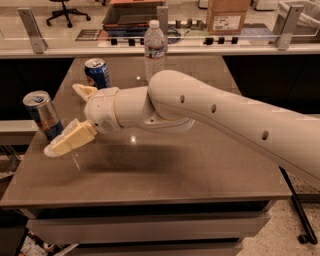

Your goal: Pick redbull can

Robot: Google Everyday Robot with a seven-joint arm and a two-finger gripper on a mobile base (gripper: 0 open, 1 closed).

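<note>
Brown counter (200,165), lab floor behind a railed partition; cardboard box (227,15) at far 1 o'clock. Redbull can (42,115) upright at the counter's left edge, just at 9 o'clock of the end effector (64,119). Fingers spread open, nothing held. Blue can (97,72) at its 1 o'clock, water bottle (154,47) beyond; neither blocks.

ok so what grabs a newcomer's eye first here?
The big white arm stretching in from the right across the table. Its gripper is open near the left edge, just beside the redbull can; a blue can and water bottle stand behind.
</note>
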